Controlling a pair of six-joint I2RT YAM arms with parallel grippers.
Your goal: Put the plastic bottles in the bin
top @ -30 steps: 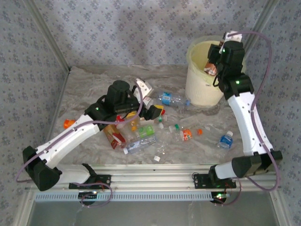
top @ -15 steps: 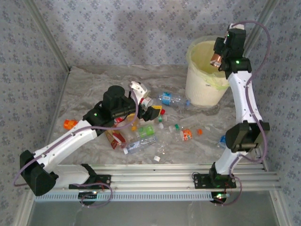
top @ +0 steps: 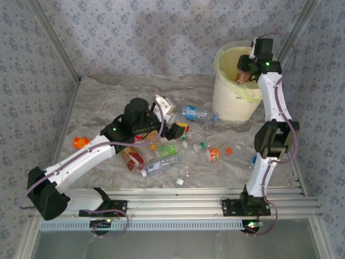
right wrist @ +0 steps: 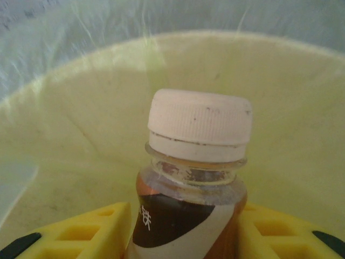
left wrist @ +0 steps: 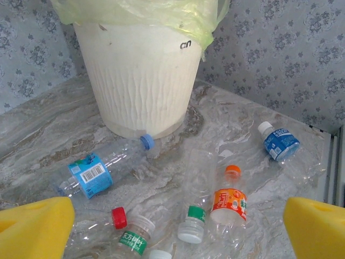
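ok so the right gripper [right wrist: 183, 233] is up over the bin [top: 229, 102], with its yellow fingers [right wrist: 81, 234] clamped on either side of a brown bottle [right wrist: 186, 213]. The bottle stands upright in the grip, with its white cap [right wrist: 199, 120] on top and a dark label with a white swoosh below the neck. From the right wrist view, the pale yellow-green bag [right wrist: 70, 124] lining the bin sits right behind and around the bottle, so it's held above the opening. From the top view it's over the middle of the bin's opening.

The left gripper [left wrist: 178, 226] hangs over the pile on the marble table [top: 108, 97]. Its jaws are spread wide, one yellow pad in each bottom corner of the left wrist view, and there's nothing between them.

Below it is a bunch of loose bottles:
- a clear bottle with a blue label [left wrist: 91, 175] lying on its side, its blue cap [left wrist: 146, 142] touching the foot of the bin
- an orange-label bottle [left wrist: 229, 199] with an orange cap, lying just beside a clear one with a green neck [left wrist: 192, 216]
- a red-capped bottle [left wrist: 129, 234] beside one with a green label, near the left pad
- a blue-label bottle with a white cap [left wrist: 280, 143], off to the right and well apart from the rest

More bottles [top: 156, 159] lie under the left arm in the top view, too jumbled to sort out.
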